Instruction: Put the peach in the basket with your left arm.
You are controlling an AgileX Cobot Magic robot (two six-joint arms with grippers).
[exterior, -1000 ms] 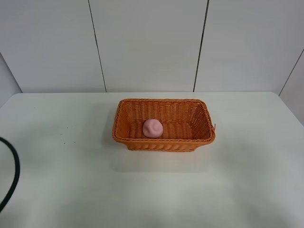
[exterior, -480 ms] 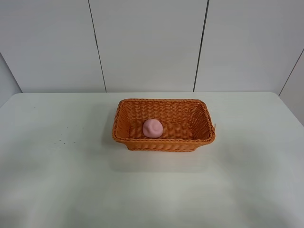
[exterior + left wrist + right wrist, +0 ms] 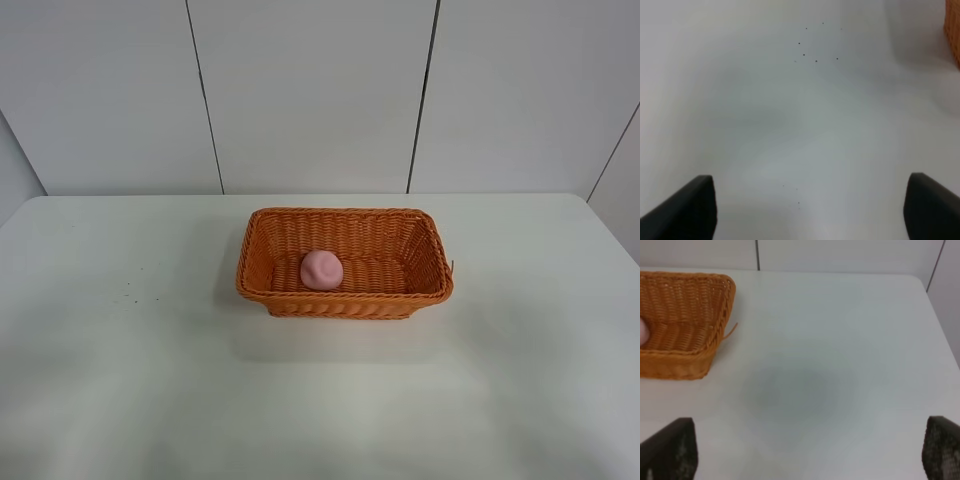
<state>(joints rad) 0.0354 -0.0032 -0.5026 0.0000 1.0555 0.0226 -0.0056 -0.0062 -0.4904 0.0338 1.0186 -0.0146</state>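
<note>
The pale pink peach (image 3: 322,270) lies inside the orange wicker basket (image 3: 430,250), left of its middle, on the white table. Neither arm shows in the high view. In the left wrist view my left gripper (image 3: 810,212) is open and empty over bare table, its dark fingertips (image 3: 687,210) far apart; a sliver of the basket (image 3: 953,35) shows at the edge. In the right wrist view my right gripper (image 3: 810,455) is open and empty, with the basket (image 3: 695,355) and a sliver of the peach (image 3: 643,332) ahead of it.
The white table (image 3: 120,380) stretches around the basket, with a few small dark specks (image 3: 810,52) on it left of the basket. A panelled white wall (image 3: 310,90) stands behind the table's far edge.
A black cable loop at the left edge of the high view one second ago has left the view. The peach and basket have not moved.
</note>
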